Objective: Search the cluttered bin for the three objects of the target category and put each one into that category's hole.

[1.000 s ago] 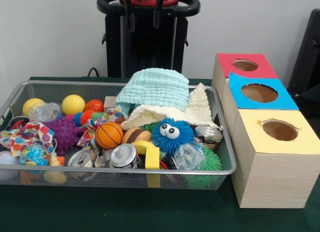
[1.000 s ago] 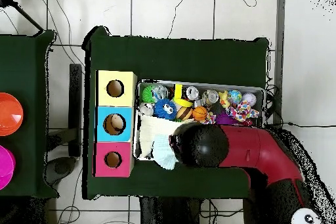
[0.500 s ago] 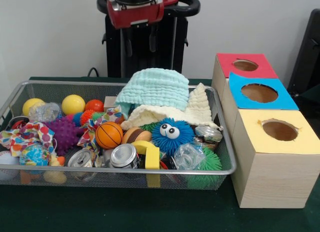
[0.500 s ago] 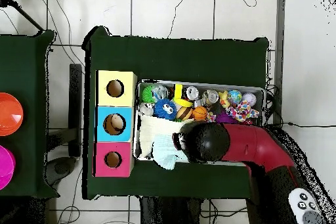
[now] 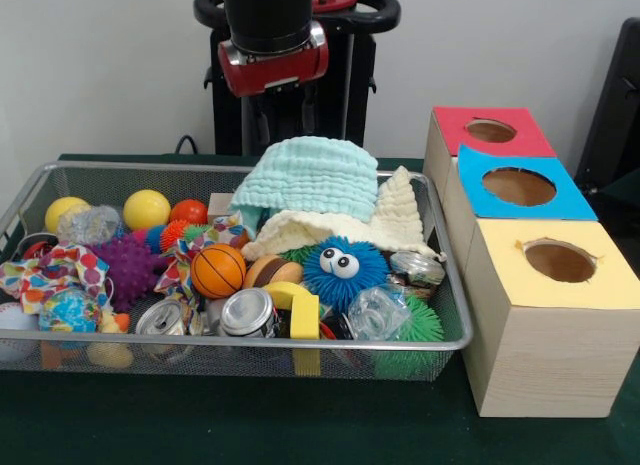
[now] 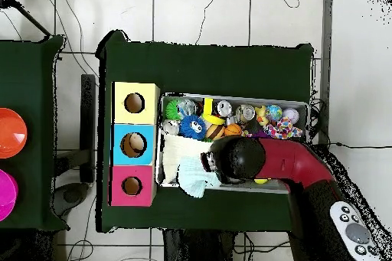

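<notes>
Which category is wanted can't be read from the scene, but the arm hangs over the back of the wire bin, above the mint-green waffle cloth, so that looks the likeliest first pick. It lies heaped on a cream cloth against the bin's far rim, on the side nearest the boxes. I'd judge it light, limp and grippy: it won't slip or break, but it will sag and drag, and may catch on the cream cloth beneath. Pinching a raised fold at the top of the heap seems safest. Just in front sit a blue fuzzy toy with eyes, a mini basketball and a silver can. Beside the bin stands a row of wooden boxes with a red-topped hole, a blue-topped hole and a yellow-topped hole. The gripper is in front of the black pedestal; it is set wide open. Against a second ago, the arm has dropped lower, while the clutter hasn't stirred.
</notes>
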Controlling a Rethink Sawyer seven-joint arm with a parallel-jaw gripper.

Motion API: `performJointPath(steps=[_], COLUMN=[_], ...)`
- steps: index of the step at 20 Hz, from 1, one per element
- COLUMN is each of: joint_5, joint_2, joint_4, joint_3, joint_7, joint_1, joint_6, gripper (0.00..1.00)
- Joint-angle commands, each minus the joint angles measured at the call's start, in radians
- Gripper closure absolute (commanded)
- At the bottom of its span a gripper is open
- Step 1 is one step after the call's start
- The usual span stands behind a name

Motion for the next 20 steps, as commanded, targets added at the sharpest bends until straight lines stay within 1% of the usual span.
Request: performJointPath(steps=[1, 5, 12, 16, 20], joint_5=[-0.058, -0.061, -0.064, -0.068, -0.079], joint_2=[0.065, 0.073, 0.094, 0.073, 0.05], joint_4=[-0.132, -0.173, -0.218, -0.217, -0.23], joint_3=[-0.001, 0.003, 0.015, 0.015, 0.024], joint_7=[-0.015, -0.049, -0.083, -0.081, -0.1], joint_1=[-0.02, -0.025, -0.027, -0.027, -0.03], joint_6=[0.035, 0.083, 0.101, 0.084, 0.067], gripper=[0.0, 0.0, 0.0, 0.0, 0.0])
